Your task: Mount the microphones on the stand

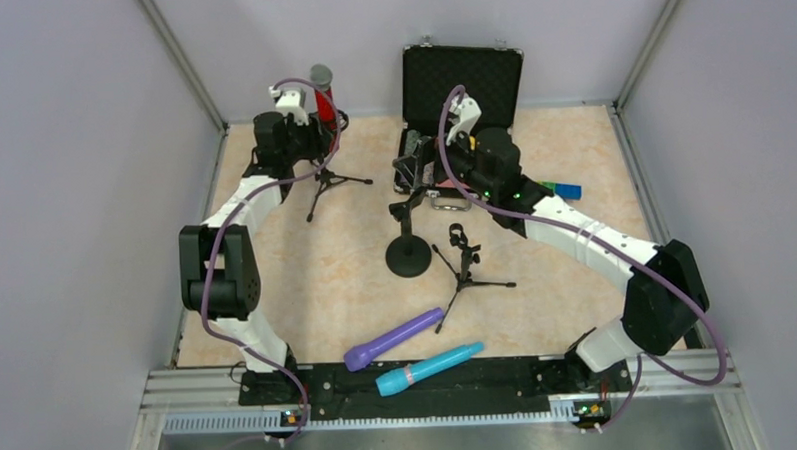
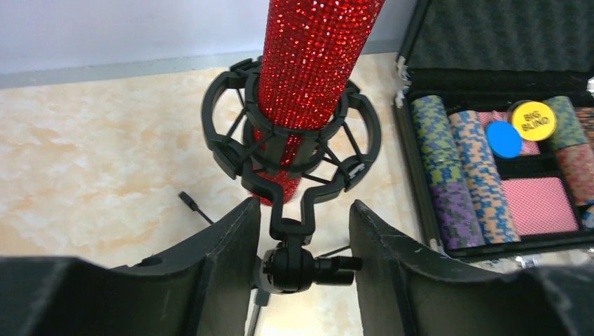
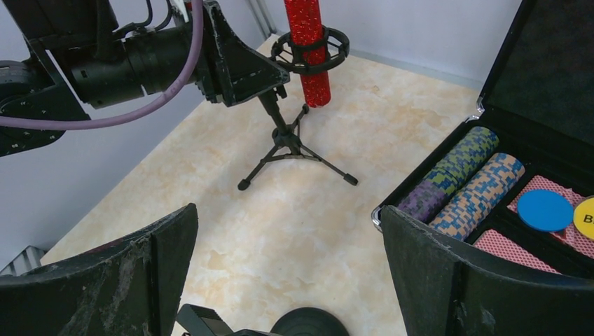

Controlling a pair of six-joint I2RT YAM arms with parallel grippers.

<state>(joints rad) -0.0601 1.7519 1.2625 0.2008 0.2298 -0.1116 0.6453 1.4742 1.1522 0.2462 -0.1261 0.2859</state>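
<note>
The glittery red microphone point(image 1: 322, 100) stands upright in the black ring mount point(image 2: 291, 143) of the tripod stand point(image 1: 325, 180) at the back left; it also shows in the right wrist view point(image 3: 308, 49). My left gripper point(image 2: 305, 210) is half open around that stand's swivel joint point(image 2: 298, 266) just under the mount, not gripping it. My right gripper point(image 3: 288, 217) is wide open and empty, above the round-base stand point(image 1: 409, 255). The purple microphone point(image 1: 393, 338) and the turquoise microphone with a pink band point(image 1: 430, 368) lie on the table near the front edge.
An open black case point(image 1: 461, 78) with poker chips point(image 2: 462, 175) stands at the back, right of the red microphone. A second small tripod stand with a clip point(image 1: 463, 265) stands mid-table. A blue block point(image 1: 566, 190) lies behind my right arm.
</note>
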